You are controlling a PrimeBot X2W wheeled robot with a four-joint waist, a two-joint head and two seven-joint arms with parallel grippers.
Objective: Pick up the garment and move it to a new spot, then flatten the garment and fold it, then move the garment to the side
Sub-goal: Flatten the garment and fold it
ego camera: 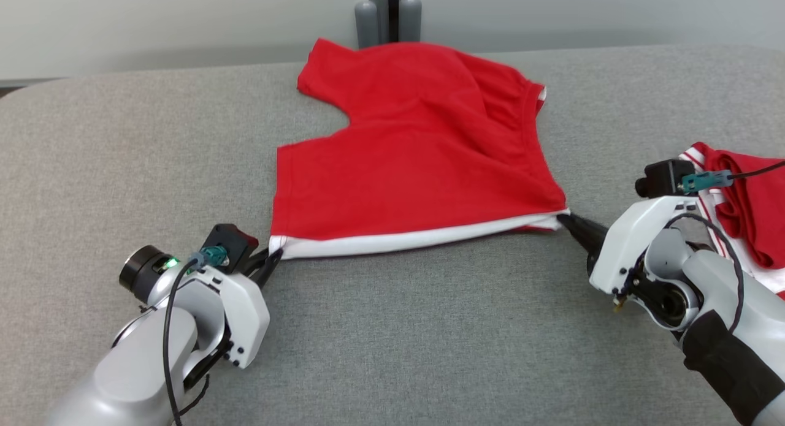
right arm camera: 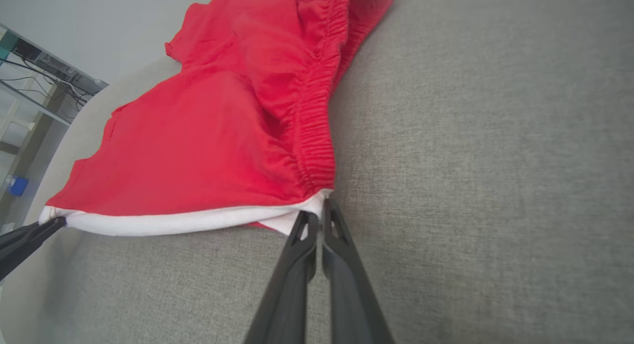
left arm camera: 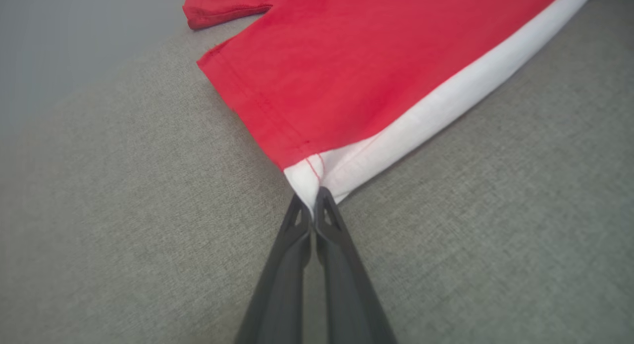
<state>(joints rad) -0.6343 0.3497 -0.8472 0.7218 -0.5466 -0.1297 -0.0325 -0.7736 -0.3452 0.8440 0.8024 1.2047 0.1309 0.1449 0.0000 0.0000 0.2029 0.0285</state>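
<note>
Shorts of red fabric with a white band lie spread on the grey cloth bench; left pincer pinches their seven-o'clock corner, right pincer the four-o'clock corner, apparently taut.

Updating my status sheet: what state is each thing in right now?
red shorts: lying spread on the grey surface, rumpled near the waistband
left claw: shut on the shorts' near-left corner
right claw: shut on their near-right corner
second red garment: folded
</note>
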